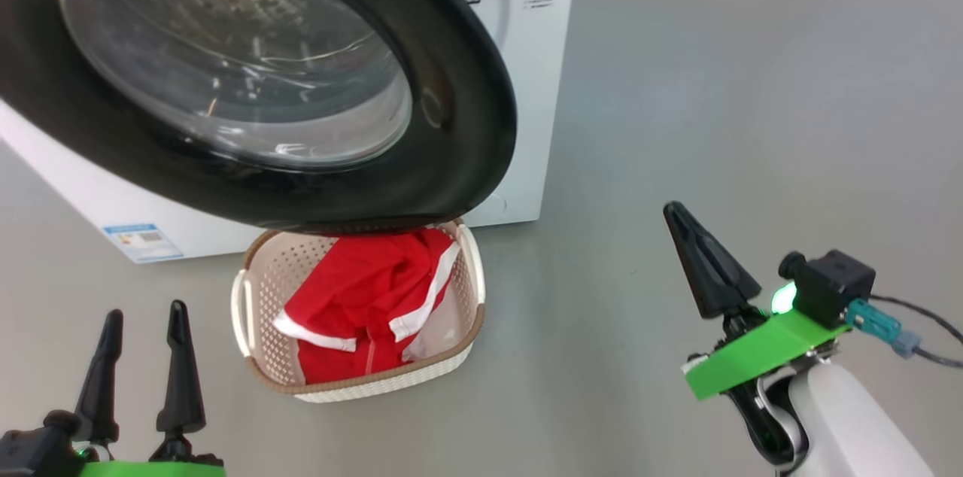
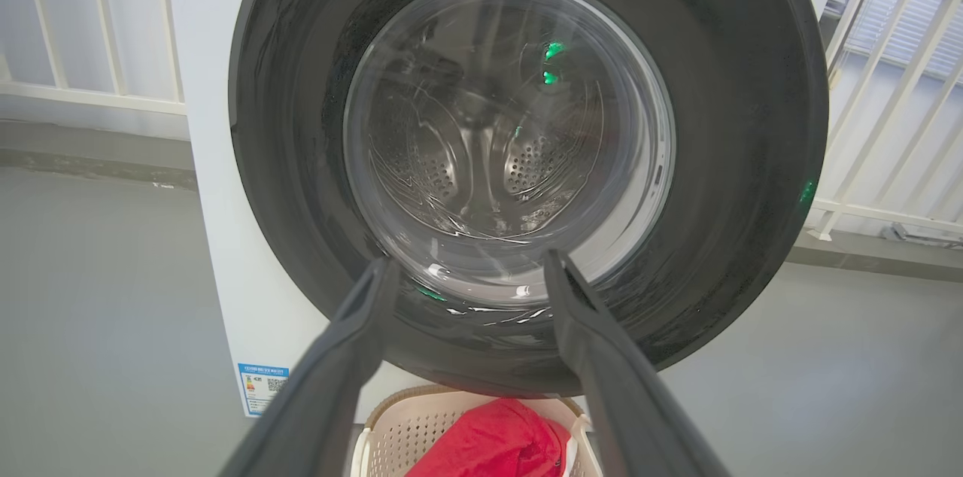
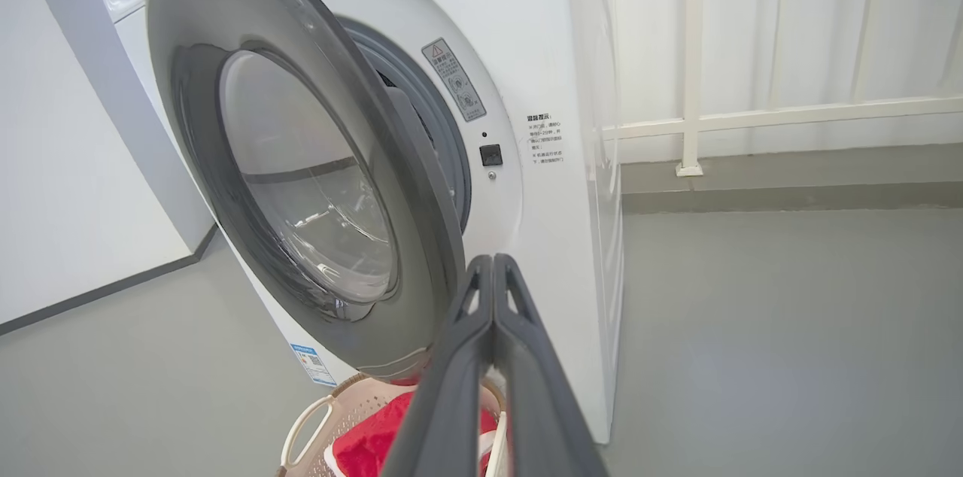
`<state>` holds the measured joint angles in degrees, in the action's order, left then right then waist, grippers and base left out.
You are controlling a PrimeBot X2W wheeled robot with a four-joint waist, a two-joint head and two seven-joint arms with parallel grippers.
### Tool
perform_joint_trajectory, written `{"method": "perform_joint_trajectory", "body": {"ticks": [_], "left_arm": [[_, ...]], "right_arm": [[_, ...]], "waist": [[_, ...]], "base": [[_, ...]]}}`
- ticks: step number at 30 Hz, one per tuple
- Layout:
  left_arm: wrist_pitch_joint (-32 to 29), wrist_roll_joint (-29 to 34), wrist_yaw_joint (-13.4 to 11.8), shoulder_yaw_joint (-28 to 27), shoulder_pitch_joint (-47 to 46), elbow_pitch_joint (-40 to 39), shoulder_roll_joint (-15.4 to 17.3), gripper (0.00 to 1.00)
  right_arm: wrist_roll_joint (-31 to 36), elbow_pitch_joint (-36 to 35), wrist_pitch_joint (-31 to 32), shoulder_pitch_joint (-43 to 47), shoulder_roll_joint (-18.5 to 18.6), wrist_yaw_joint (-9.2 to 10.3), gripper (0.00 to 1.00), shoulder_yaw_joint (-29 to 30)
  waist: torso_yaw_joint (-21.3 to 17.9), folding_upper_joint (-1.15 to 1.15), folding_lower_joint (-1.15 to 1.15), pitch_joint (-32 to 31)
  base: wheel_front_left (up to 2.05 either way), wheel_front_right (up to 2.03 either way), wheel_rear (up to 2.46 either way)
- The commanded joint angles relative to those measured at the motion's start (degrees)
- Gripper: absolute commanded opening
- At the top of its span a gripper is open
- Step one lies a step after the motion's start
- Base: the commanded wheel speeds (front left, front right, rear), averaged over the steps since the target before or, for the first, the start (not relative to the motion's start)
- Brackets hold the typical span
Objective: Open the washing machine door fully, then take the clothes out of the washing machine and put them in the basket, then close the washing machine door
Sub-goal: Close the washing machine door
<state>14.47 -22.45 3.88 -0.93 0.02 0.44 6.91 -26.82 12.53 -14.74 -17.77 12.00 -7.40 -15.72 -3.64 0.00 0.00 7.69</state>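
The washing machine door (image 1: 286,78), black-rimmed with a bulging glass window, stands partly open over the basket (image 1: 263,266). Red clothes (image 1: 369,296) with white stripes lie in that cream basket on the floor before the white washing machine (image 1: 527,86). My left gripper (image 1: 143,319) is open and empty at the lower left, left of the basket; in its wrist view the open gripper (image 2: 470,266) points at the door (image 2: 527,161). My right gripper (image 1: 673,212) is shut on nothing, right of the basket. In the right wrist view the shut gripper (image 3: 493,260) points at the door's edge (image 3: 421,183), above the basket (image 3: 316,417) and clothes (image 3: 369,439).
Grey floor (image 1: 752,86) spreads to the right of the machine. A white railing (image 3: 752,116) and wall run behind it. A blue label (image 1: 143,240) sits low on the machine's front. A cable (image 1: 925,326) trails from my right wrist.
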Motion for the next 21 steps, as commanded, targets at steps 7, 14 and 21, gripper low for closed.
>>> {"method": "perform_joint_trajectory", "body": {"ticks": [7, 14, 21], "left_arm": [[0.5, 1.3, 1.4, -2.7, -1.2, -1.7, -0.5, 1.00], [0.5, 1.9, 2.1, -2.9, -1.7, -2.0, -1.5, 1.00], [0.5, 2.2, 2.7, -2.6, -2.8, -2.1, -2.1, 1.00]], "right_arm": [[0.8, -2.6, -0.3, -4.9, 1.2, -0.09, 0.00, -4.1], [0.6, -1.4, -0.3, -9.2, 2.8, -0.09, 0.00, -8.4], [0.7, 1.5, -0.3, -16.0, 4.8, -0.09, 0.00, -15.2]], "waist": [[2.9, 0.00, 0.00, 1.1], [5.7, 0.00, 0.00, 2.3], [7.9, 0.00, 0.00, 5.4]], "base": [[0.00, 0.00, 0.00], [0.00, 0.00, 0.00], [0.00, 0.00, 0.00]]}}
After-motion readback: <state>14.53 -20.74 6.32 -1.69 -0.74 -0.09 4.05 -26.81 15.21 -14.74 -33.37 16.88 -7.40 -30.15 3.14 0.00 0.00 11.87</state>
